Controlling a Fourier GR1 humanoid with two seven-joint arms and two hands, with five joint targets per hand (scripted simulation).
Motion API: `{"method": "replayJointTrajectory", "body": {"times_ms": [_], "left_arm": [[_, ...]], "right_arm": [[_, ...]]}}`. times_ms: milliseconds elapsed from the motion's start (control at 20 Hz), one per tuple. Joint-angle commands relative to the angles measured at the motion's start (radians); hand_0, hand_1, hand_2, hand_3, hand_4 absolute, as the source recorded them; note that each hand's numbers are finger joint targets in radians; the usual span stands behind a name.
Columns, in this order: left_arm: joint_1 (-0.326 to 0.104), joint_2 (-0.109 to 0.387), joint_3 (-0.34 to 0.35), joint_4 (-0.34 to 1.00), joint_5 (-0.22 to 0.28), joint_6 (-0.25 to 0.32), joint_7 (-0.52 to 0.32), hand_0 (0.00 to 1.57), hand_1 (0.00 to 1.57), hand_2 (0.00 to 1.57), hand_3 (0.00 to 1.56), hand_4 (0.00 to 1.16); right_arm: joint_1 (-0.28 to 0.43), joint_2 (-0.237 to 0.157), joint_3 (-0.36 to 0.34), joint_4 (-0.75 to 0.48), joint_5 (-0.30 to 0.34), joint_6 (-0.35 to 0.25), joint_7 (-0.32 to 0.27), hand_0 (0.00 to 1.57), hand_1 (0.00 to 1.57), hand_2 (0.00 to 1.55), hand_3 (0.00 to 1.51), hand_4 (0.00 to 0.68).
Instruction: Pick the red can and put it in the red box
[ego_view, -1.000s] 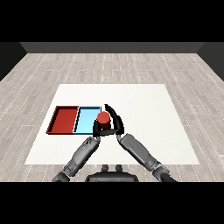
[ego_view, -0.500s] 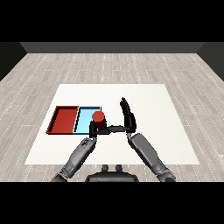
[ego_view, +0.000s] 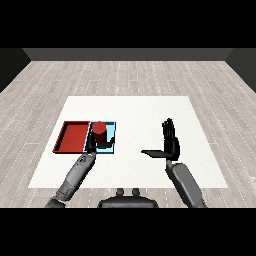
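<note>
The red can (ego_view: 99, 131) stands upright over the light blue tray (ego_view: 111, 134); I cannot tell if it rests on the tray floor. My left hand (ego_view: 91, 145) is at the can's near left side, with its fingers curled round the can's base. The red tray (ego_view: 72, 137) lies directly left of the blue one and holds nothing. My right hand (ego_view: 171, 144) is well to the right of the trays, above the white table (ego_view: 145, 107). It is open, fingers straight up and thumb pointing left, with nothing in it.
The two trays sit side by side on the left half of the table. Wooden floor surrounds the table.
The can has moved left over the blue tray along with my left hand. My right hand has let go of it, opened and pulled away to the right.
</note>
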Motion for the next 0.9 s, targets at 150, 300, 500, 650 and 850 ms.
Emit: {"method": "replayJointTrajectory", "body": {"times_ms": [150,300,500,650,850], "left_arm": [[-0.023,0.143,0.108,0.111,-0.037,-0.013,0.051,1.57,1.57,1.55,1.46,1.12],[-0.035,0.219,0.212,0.171,0.033,-0.107,0.038,1.57,1.57,1.55,1.46,1.09],[-0.129,0.255,0.228,0.37,-0.017,-0.133,0.078,1.57,1.57,1.55,1.47,1.1],[-0.245,0.254,0.243,0.565,-0.05,-0.157,0.079,1.57,1.57,1.55,1.47,1.09],[-0.298,0.21,0.283,0.815,-0.07,-0.134,-0.033,1.57,1.57,1.56,1.49,1.06]], "right_arm": [[0.148,-0.017,-0.055,0.03,0.008,0.01,-0.072,0.0,0.0,0.0,0.0,0.0],[0.201,-0.11,-0.12,-0.024,-0.015,0.062,-0.04,0.0,0.0,0.0,0.0,0.0],[0.169,-0.079,-0.134,0.075,0.002,0.059,-0.05,0.0,0.0,0.0,0.0,0.0],[0.126,-0.077,-0.171,0.125,-0.004,0.063,-0.043,0.0,0.0,0.0,0.0,0.0],[0.05,-0.057,-0.156,0.205,0.029,0.049,-0.022,0.0,0.0,0.0,0.0,0.0]]}}
